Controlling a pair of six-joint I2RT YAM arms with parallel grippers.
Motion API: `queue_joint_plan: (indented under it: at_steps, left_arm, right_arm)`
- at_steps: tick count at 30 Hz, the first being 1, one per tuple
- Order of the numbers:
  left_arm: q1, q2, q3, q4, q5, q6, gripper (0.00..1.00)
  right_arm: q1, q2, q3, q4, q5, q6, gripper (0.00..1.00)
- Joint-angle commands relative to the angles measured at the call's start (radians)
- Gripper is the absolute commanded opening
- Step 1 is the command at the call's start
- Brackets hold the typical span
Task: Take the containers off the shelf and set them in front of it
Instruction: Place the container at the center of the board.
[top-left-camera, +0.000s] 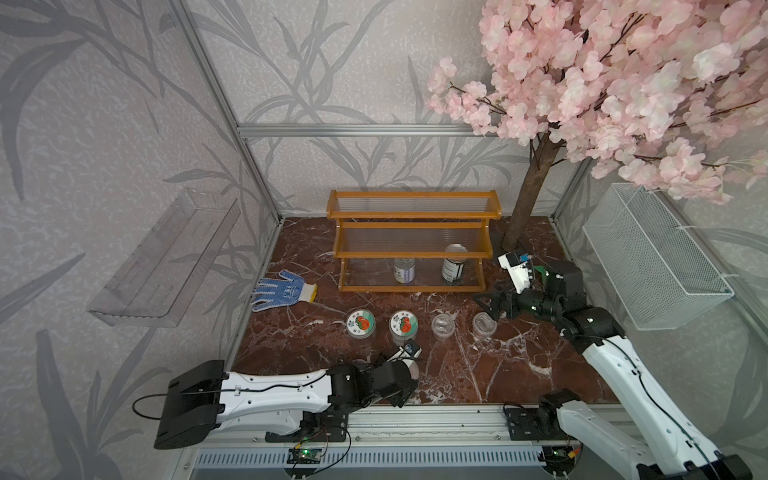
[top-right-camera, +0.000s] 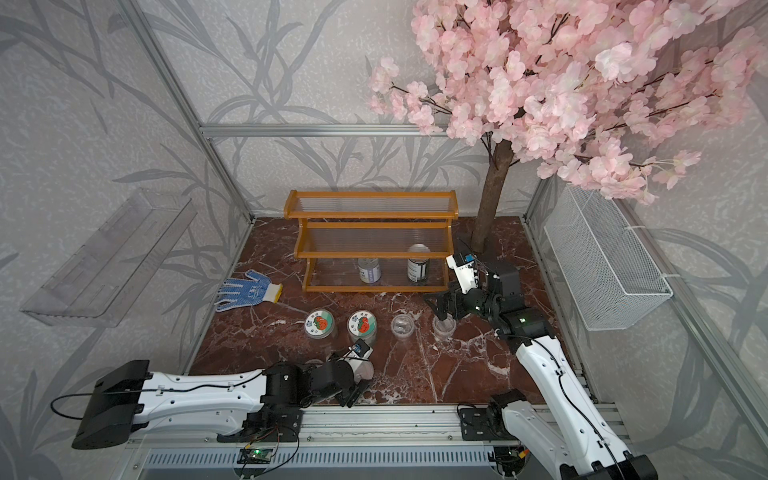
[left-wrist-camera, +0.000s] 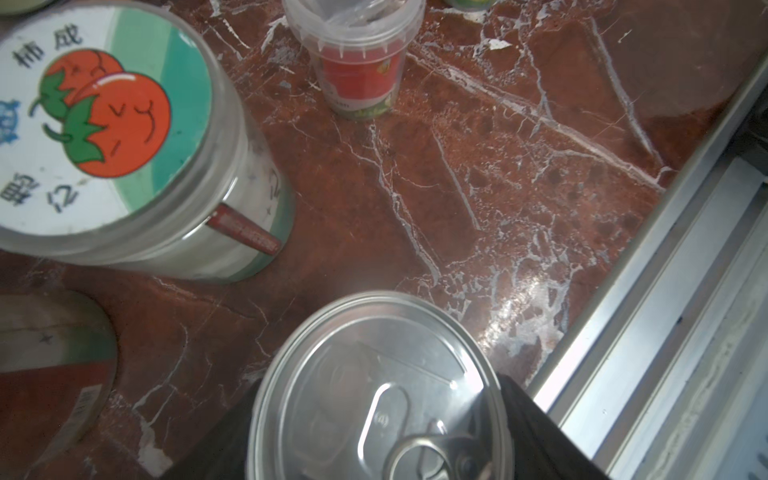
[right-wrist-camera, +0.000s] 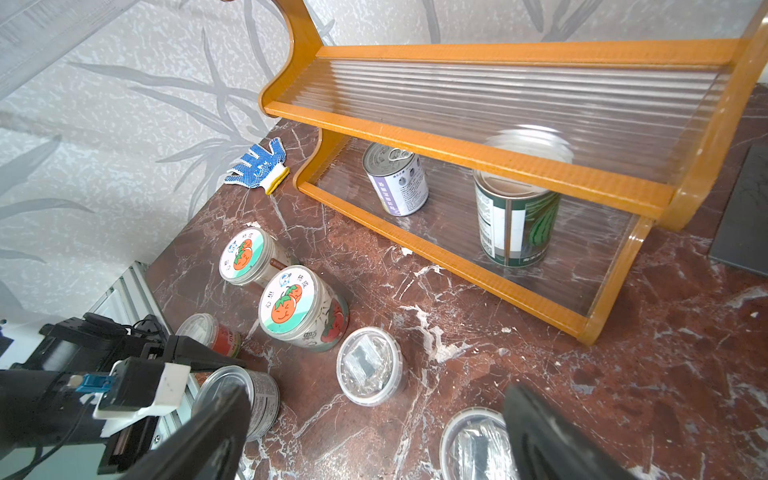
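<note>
In front of the left half of the shelf (top-left-camera: 411, 243), two jars (top-left-camera: 360, 324) with tomato lids stand upright side by side; I cannot tell what fills them. Farther out from the shelf, the left gripper (top-left-camera: 409, 370) is clamped around a sealed silver can (left-wrist-camera: 374, 395) with its pull tab up, which looks set down or nearly so. A red-labelled cup (left-wrist-camera: 357, 62) stands close by. In front of the shelf's right half sit two clear cups (top-left-camera: 443, 325), each holding what looks like a crumpled silvery packet. On the shelf's lowest tier, a purple-labelled can (top-left-camera: 404, 270) stands near the middle and a green-labelled can (top-left-camera: 453, 268) toward the right end. Both are upright, with the middle tier overhanging them. The right gripper (top-left-camera: 484, 306) hangs with its jaws wide apart over the rightmost cup, off the shelf's right front corner. The green-labelled can lies just shelfward of it, so the right arm is nearer, and its reach should probably go in level under the overhang.
</note>
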Motion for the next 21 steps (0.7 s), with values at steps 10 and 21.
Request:
queue_joint_plan:
  at_steps: [10,21]
  left_arm:
    - [0.009,-0.01,-0.018,0.055,-0.012,-0.073,0.79]
    - [0.009,-0.04,-0.011,-0.068,-0.039,-0.141,0.84]
  right_arm:
    - [0.003,0.003,0.004,0.006,-0.003,-0.014,0.99]
    - [0.002,-0.013,-0.005,-0.01,0.013,-0.019,0.99]
